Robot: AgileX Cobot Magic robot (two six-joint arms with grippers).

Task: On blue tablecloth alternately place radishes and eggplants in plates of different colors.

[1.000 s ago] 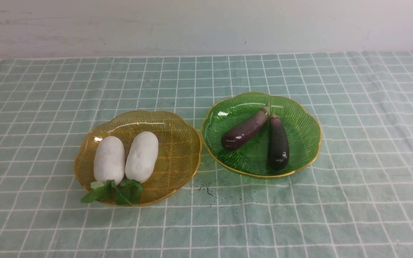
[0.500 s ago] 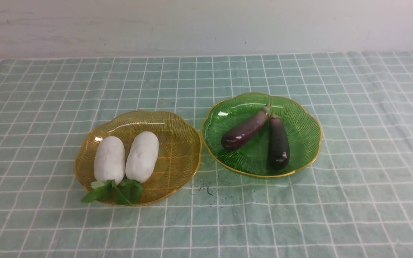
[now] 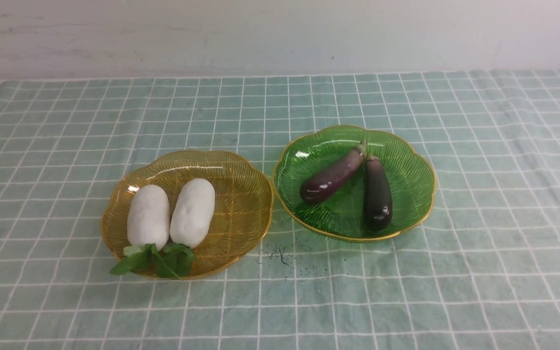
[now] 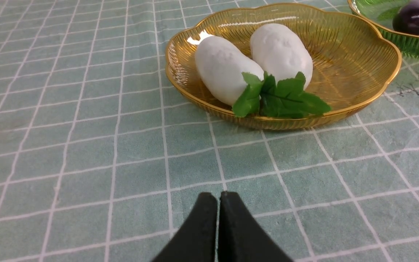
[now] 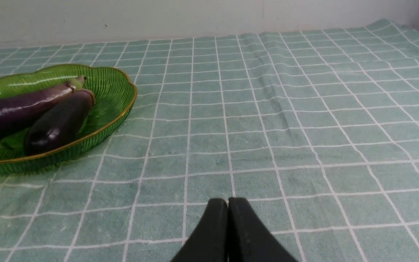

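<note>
Two white radishes (image 3: 148, 216) (image 3: 193, 212) lie side by side in the amber plate (image 3: 241, 194), leaves toward me; the left wrist view shows the radishes (image 4: 226, 67) (image 4: 280, 51) and the amber plate (image 4: 355, 47) too. Two dark-purple eggplants (image 3: 332, 176) (image 3: 377, 194) rest in the green plate (image 3: 411, 165), their stems touching. The right wrist view shows the eggplants (image 5: 16, 111) (image 5: 60, 123) in the green plate (image 5: 116, 91). My left gripper (image 4: 218, 196) is shut and empty over the blue tablecloth (image 3: 479, 272), short of the amber plate. My right gripper (image 5: 227, 202) is shut, empty, beside the green plate. Neither arm shows in the front view.
A small dark smudge (image 3: 280, 255) marks the cloth between the plates at the near side. A pale wall (image 3: 280, 34) runs behind the table's far edge. The cloth wrinkles (image 5: 275, 94) on the right side.
</note>
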